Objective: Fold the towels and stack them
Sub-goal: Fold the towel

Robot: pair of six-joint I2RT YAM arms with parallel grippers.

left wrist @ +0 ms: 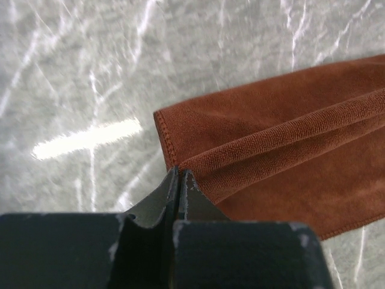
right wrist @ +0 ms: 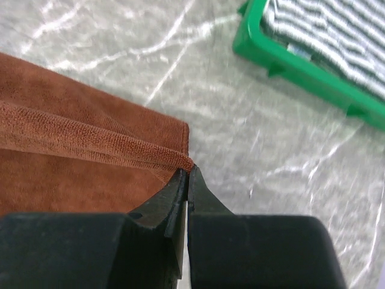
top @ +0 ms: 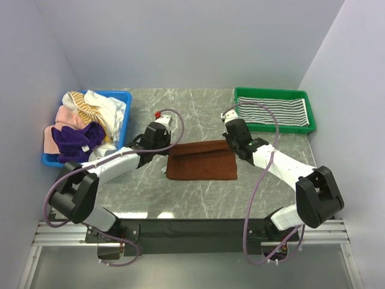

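A plain brown towel (top: 201, 161) lies on the marble table between the arms, with a raised ridge running across its far part. My left gripper (top: 171, 151) is shut on the left end of that ridge; in the left wrist view its tips (left wrist: 180, 172) pinch the brown towel (left wrist: 289, 132) at its corner. My right gripper (top: 232, 144) is shut on the right end, its tips (right wrist: 190, 170) pinching the brown towel (right wrist: 72, 138). A grey-white striped towel (top: 274, 110) lies flat in the green tray (top: 274, 128).
A blue bin (top: 124, 96) at the back left holds a heap of towels (top: 84, 120) in white, pink, purple and yellow stripes. The green tray (right wrist: 289, 66) with its striped towel (right wrist: 337, 30) sits just beyond the right gripper. Walls close in on both sides.
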